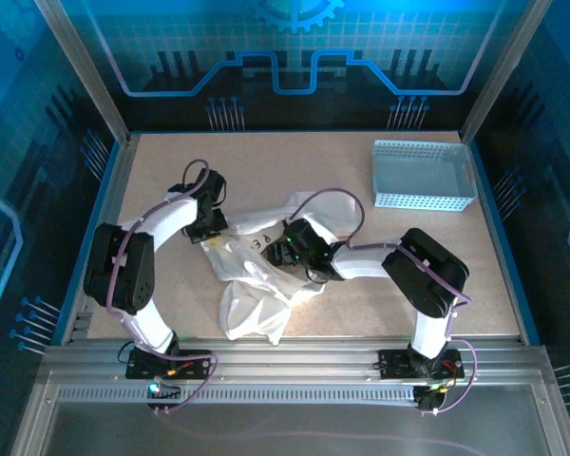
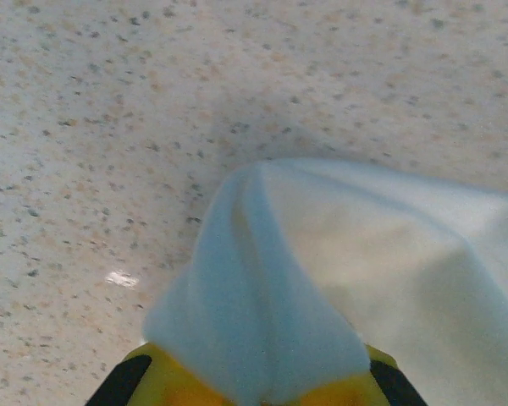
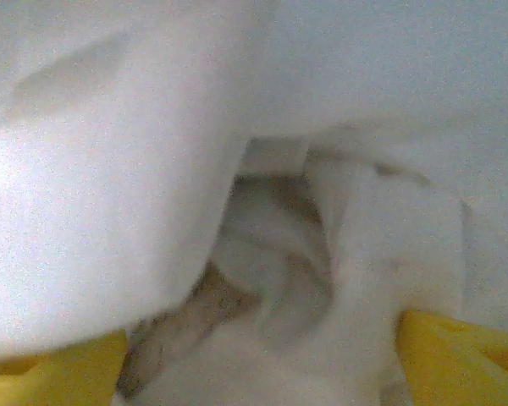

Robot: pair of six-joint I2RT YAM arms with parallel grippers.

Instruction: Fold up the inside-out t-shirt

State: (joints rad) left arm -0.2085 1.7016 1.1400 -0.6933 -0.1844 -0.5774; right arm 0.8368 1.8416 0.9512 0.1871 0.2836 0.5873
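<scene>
The white inside-out t-shirt [image 1: 255, 302] lies crumpled in the middle of the table, with a small dark print showing near its top. My left gripper [image 1: 209, 226] is at the shirt's upper left corner. In the left wrist view a fold of the t-shirt [image 2: 339, 254] is pinched between the yellow fingers [image 2: 161, 381], and that gripper [image 2: 258, 396] is shut on it just above the tabletop. My right gripper [image 1: 287, 255] is pushed into the middle of the heap. Its yellow fingers [image 3: 51, 368] stand wide apart, open, with loose t-shirt cloth [image 3: 135, 169] bunched between and over them [image 3: 258, 364].
A light blue-grey perforated basket [image 1: 424, 176] stands at the back right of the speckled tabletop [image 1: 171, 171]. Blue side walls and metal posts fence the table. Bare table lies at the far left, in front of the shirt and to the right of it.
</scene>
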